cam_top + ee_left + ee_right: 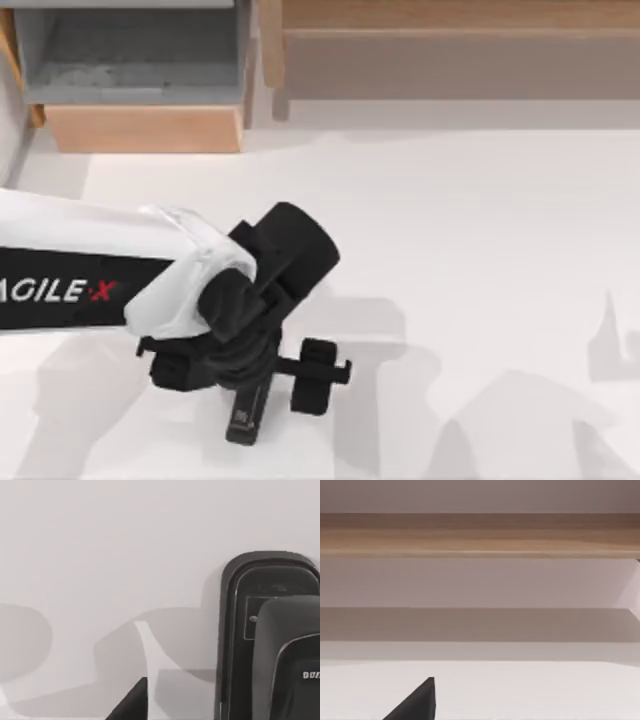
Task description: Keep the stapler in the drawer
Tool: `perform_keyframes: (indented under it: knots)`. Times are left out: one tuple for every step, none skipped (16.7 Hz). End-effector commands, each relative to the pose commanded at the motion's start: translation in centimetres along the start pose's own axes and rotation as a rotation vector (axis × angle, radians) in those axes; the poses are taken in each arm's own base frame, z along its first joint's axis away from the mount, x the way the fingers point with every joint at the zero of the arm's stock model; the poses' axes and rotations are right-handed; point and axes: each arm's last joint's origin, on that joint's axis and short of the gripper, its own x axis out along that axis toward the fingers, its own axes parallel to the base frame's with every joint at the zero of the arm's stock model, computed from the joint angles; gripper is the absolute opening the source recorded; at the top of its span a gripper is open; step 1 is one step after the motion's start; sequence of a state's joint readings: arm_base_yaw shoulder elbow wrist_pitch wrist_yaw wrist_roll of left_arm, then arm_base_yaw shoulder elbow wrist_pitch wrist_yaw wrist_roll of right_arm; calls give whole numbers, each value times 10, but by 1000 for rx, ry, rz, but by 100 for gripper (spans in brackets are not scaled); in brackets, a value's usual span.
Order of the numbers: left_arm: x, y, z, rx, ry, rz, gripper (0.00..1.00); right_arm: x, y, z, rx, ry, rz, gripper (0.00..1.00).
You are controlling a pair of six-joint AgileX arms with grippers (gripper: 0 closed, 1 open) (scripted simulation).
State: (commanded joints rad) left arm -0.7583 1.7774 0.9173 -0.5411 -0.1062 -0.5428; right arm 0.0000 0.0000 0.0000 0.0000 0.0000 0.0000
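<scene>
Top view: the left arm reaches in from the left edge, and its pincer (245,375) sits low over the stapler (243,418) in the lower centre of the frame, on the white counter (480,250). The stapler's long axis runs up and down the picture, and the black fingers (312,375) straddle it crosswise, presumably so the jaws close across its narrow width. Whether they already grip it cannot be told, since the wrist hides the contact. Left wrist view: the stapler (270,645) lies close under the camera at the right edge, consistent with a grasp being set. The drawer (140,90) stands open in the upper left, grey floor bare, ready to receive it; the shelf (450,50) lies to its right. Right wrist view: the shelf (480,535) fills the upper frame, suggesting the right arm is parked.
</scene>
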Motion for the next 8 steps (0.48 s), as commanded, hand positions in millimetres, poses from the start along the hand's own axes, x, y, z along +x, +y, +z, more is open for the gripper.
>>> perform_keyframes:
  knots:
    - [0,0,0,0,0,0,55,0,0,0,0,0,0,100]
    - [0,0,0,0,0,0,47,0,0,0,0,0,0,100]
    - [0,0,0,0,0,0,40,0,0,0,0,0,0,100]
    - [0,0,0,0,0,0,32,0,0,0,0,0,0,100]
    - [0,0,0,0,0,0,25,0,0,0,0,0,0,100]
    - [0,0,0,0,0,0,17,0,0,0,0,0,0,100]
    - [0,0,0,0,0,0,10,0,0,0,0,0,0,100]
    - [0,0,0,0,0,0,2,0,0,0,0,0,0,100]
